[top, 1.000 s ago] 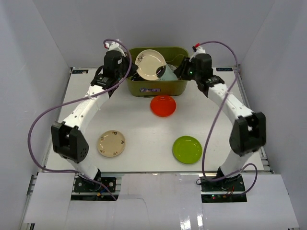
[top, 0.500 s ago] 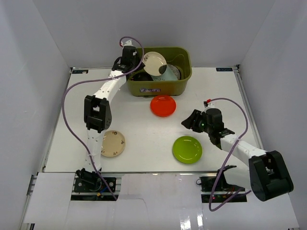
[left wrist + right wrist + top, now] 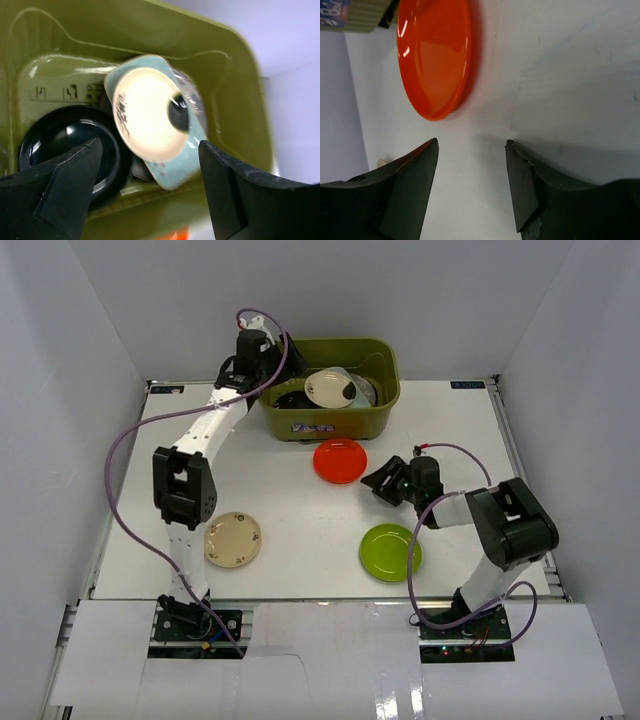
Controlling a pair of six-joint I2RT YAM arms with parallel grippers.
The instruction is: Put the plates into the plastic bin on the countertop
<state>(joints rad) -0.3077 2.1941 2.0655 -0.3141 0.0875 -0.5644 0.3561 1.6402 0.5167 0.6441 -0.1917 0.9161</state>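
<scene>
Though the blue-white label (image 3: 312,427) on the olive plastic bin (image 3: 372,418) is showing print, it's unreadable. White walls (image 3: 300,300) are enclosing the white table (image 3: 290,500). Glossy black plate (image 3: 65,145), cream plate (image 3: 145,120) and teal plate (image 3: 180,172) are lying in the bin; red plate (image 3: 340,460), lime plate (image 3: 390,551) and floral plate (image 3: 232,539) on the table. Left end effector (image 3: 150,150) is hovering spread over the bin, right end effector (image 3: 471,145) spread near the red plate.

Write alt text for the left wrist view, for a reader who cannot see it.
The open, empty left gripper looks down into the olive-green plastic bin, its two dark fingers framing the bottom corners. Inside, a cream plate lies over a pale teal plate, with a glossy black plate to their left.
</scene>
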